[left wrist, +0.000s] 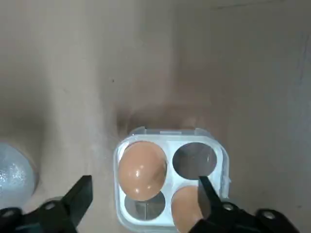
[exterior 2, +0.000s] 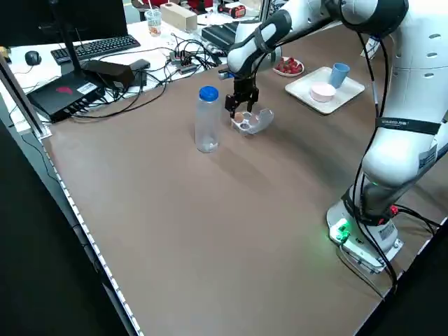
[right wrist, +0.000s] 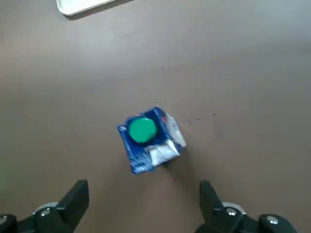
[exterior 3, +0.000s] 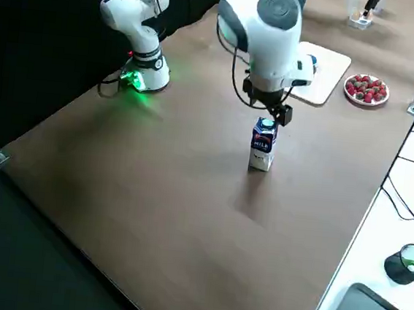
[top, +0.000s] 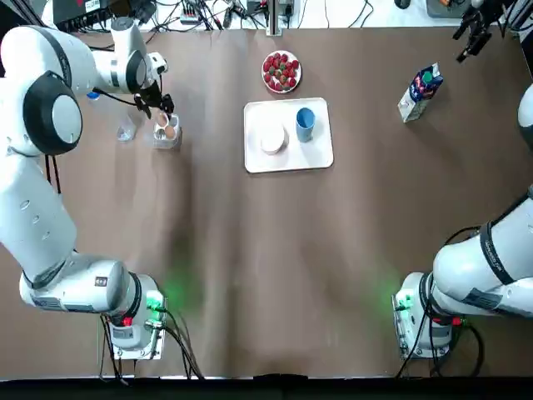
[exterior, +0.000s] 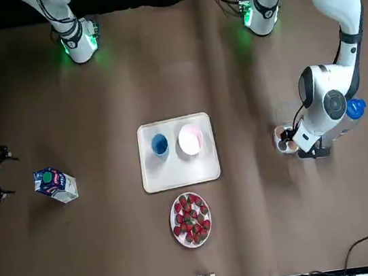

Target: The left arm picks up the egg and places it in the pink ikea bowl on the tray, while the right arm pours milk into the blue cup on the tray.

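Left gripper (left wrist: 143, 199) is wide open and holding nothing. It hangs over the clear egg holder (left wrist: 170, 138) at the table's far left, one finger left of it and the other over its right part, not touching as far as the wrist view shows. Two eggs (left wrist: 142, 170) sit in diagonally opposite slots of the holder. A blue-capped bottle (exterior 2: 207, 119) stands just beside the holder. Right gripper (right wrist: 143, 194) is also wide open with nothing in it, up above the milk carton (right wrist: 148, 138), which stands upright on the table at far right, green cap on top — fingers clear of it. Tray (top: 287, 158) is mid-table toward the far edge, well apart from both grippers. Pink bowl (exterior: 190, 139) and blue cup (top: 305, 122) stand side by side on it, bowl on the left-arm side. Plate of strawberries (top: 281, 72) sits just beyond the tray.
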